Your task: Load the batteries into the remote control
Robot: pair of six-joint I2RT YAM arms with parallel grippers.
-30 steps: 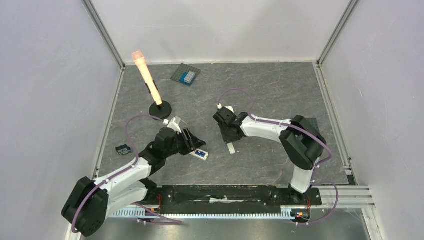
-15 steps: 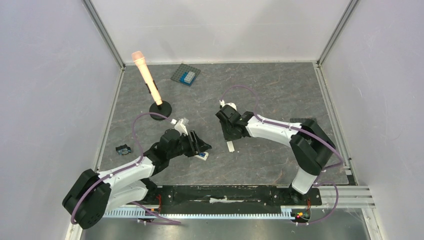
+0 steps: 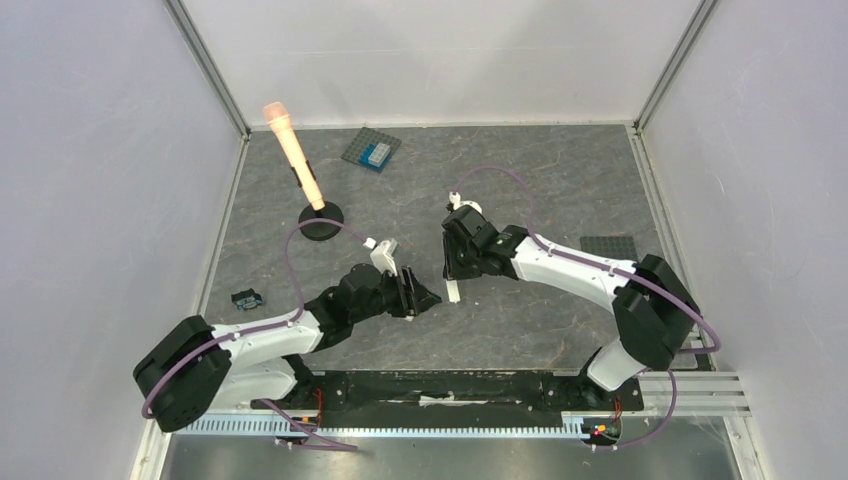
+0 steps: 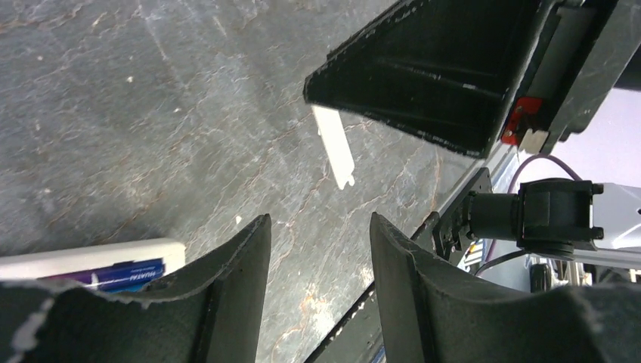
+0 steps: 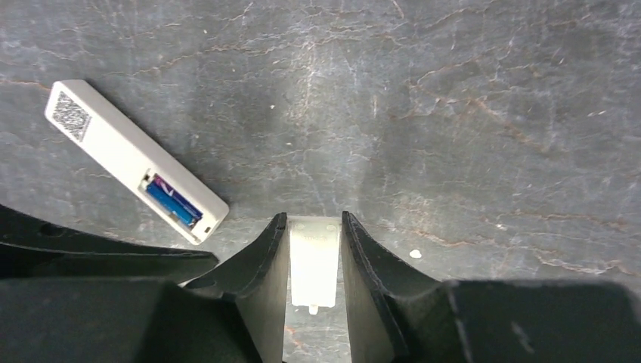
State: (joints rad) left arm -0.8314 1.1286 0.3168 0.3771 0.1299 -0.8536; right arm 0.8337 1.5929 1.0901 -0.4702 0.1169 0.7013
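The white remote control (image 5: 113, 147) lies face down on the grey table, its compartment open, with the blue batteries (image 5: 174, 200) seated inside. It also shows in the left wrist view (image 4: 91, 261), just left of my left gripper's finger, with the batteries (image 4: 121, 274) partly in sight. My left gripper (image 4: 317, 227) is open and empty beside it; in the top view (image 3: 420, 297) it hides the remote. My right gripper (image 5: 312, 219) is closed around a short flat white strip (image 5: 314, 261) held above the table, which also shows in the top view (image 3: 452, 291).
An orange wand (image 3: 295, 160) stands tilted on a black round base (image 3: 322, 220) at the back left. A grey studded plate with a light-blue block (image 3: 372, 150) lies at the back. A small black-and-blue object (image 3: 245, 298) is at the left, a dark plate (image 3: 610, 247) at the right.
My left gripper has moved right, over and past the remote, toward the right gripper. My right gripper has risen, and the white strip moved with it.
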